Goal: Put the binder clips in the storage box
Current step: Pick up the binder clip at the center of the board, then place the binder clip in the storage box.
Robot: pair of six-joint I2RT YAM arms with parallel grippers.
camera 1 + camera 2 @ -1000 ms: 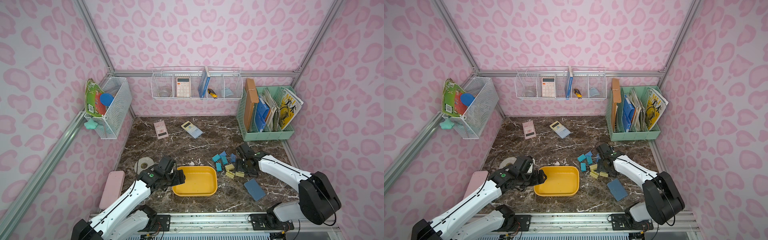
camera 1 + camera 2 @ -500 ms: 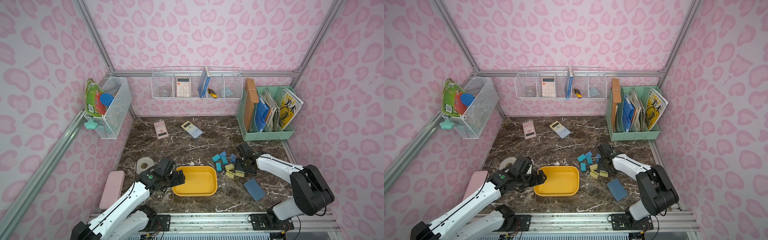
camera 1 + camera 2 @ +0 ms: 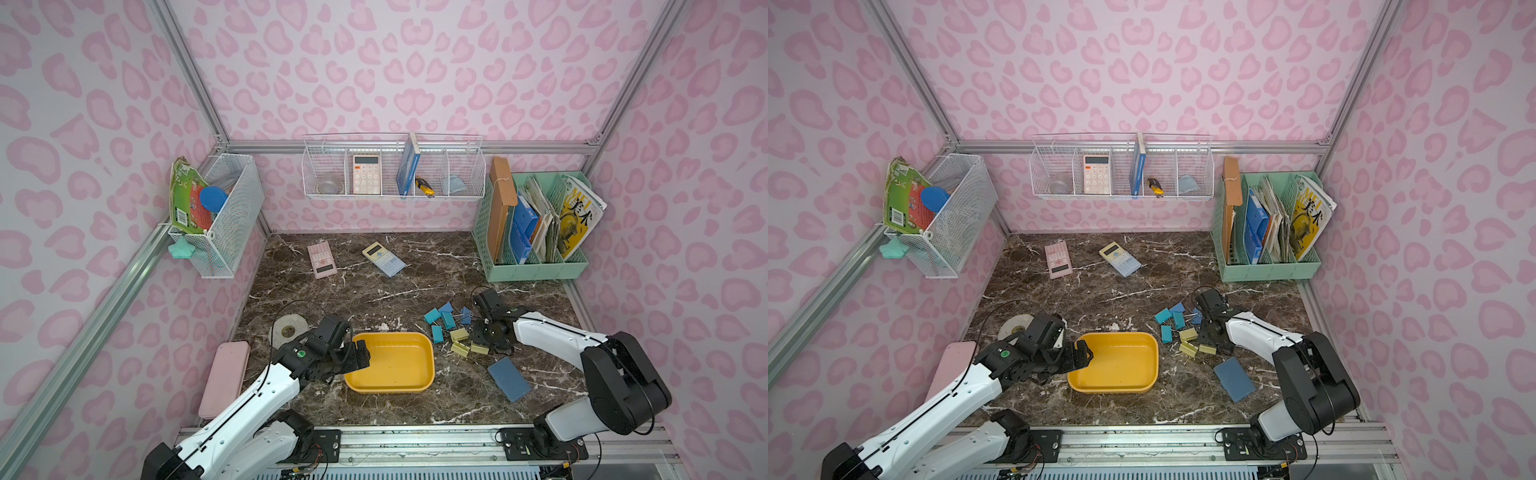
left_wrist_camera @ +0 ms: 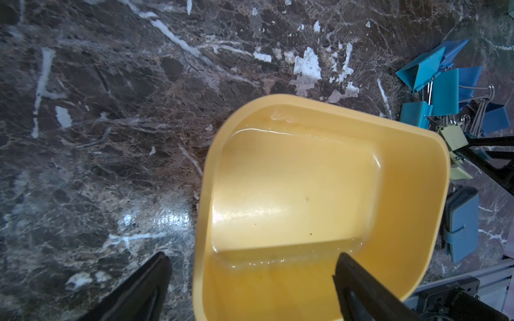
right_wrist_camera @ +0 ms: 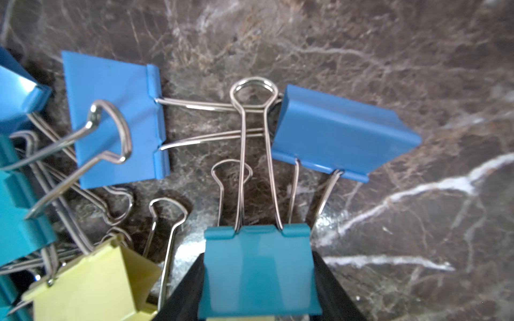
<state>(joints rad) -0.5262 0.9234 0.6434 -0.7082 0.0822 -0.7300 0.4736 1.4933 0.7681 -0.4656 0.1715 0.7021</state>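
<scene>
The yellow storage box (image 3: 395, 361) (image 3: 1121, 361) sits at the table's front middle with nothing in it. My left gripper (image 3: 355, 355) (image 4: 250, 278) is open astride the box's left wall, one finger outside and one inside. Several binder clips (image 3: 449, 328) (image 3: 1177, 328) in teal, blue and pale yellow lie in a heap right of the box. My right gripper (image 3: 480, 337) (image 5: 258, 278) reaches down at the heap's right side, shut on a teal binder clip (image 5: 258, 269). Its fingers press both sides of that clip. Two blue clips (image 5: 116, 119) lie just beyond it and a yellow clip (image 5: 94, 280) lies beside it.
A flat blue pad (image 3: 509, 379) lies front right of the heap. A pink case (image 3: 224, 376) and a tape roll (image 3: 289, 329) are at the left. Two calculators (image 3: 322, 259) lie at the back; a mint organizer (image 3: 536, 232) stands back right.
My left gripper's jaws have spread wider at the box's left wall. The right gripper's jaws have closed in onto the teal clip.
</scene>
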